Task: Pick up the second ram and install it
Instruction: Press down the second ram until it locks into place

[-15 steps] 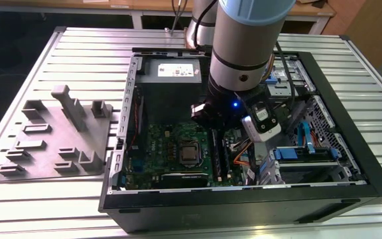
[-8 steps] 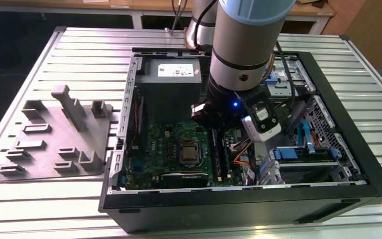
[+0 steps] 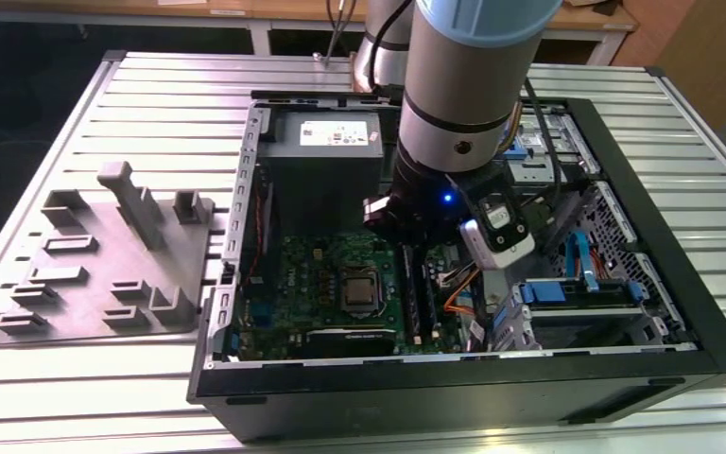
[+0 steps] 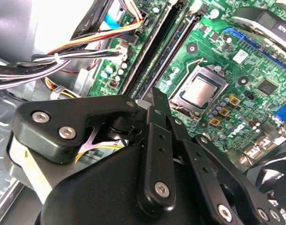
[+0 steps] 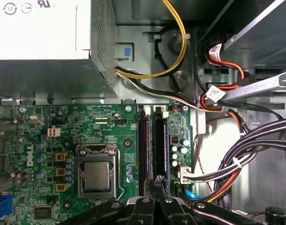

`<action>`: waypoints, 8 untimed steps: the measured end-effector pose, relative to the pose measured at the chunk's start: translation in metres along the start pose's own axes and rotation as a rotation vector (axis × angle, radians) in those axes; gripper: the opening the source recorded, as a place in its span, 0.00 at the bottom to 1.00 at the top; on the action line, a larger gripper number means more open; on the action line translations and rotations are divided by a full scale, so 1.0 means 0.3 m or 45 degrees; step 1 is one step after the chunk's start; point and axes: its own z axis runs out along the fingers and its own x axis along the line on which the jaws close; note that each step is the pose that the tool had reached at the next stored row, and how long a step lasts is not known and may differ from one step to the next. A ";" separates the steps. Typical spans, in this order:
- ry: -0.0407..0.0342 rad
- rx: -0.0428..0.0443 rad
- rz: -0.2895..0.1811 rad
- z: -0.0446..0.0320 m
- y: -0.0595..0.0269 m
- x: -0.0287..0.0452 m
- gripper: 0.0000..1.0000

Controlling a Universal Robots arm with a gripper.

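The second ram (image 5: 160, 145) is a slim dark stick standing edge-up in one of the two long black slots beside the processor (image 5: 97, 177) on the green motherboard (image 5: 110, 122). My gripper (image 5: 157, 182) is down inside the open computer case (image 3: 665, 284), at about the middle of the stick's length. Its black fingers are shut together with nothing between them. In the second wrist view the fingers (image 4: 154, 117) point down the line of the slots. In the exterior view the gripper (image 3: 404, 248) hangs over the slots next to the processor (image 3: 360, 288).
A power supply (image 3: 325, 137) sits just behind the motherboard. Bundles of black, yellow and red cables (image 5: 245, 154) crowd the side of the slots away from the processor. A drive cage with blue clips (image 3: 578, 288) is nearby. A grey parts fixture (image 3: 105, 265) lies on the slatted table outside the case.
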 end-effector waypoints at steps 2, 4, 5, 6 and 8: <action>-0.0001 -0.001 0.000 0.000 0.002 0.000 0.10; -0.0001 -0.001 0.000 0.002 0.009 0.000 0.10; -0.0001 -0.001 0.000 0.002 0.012 0.001 0.10; 0.0000 -0.001 0.000 0.003 0.016 0.001 0.10; 0.0000 -0.003 0.000 0.005 0.025 0.001 0.10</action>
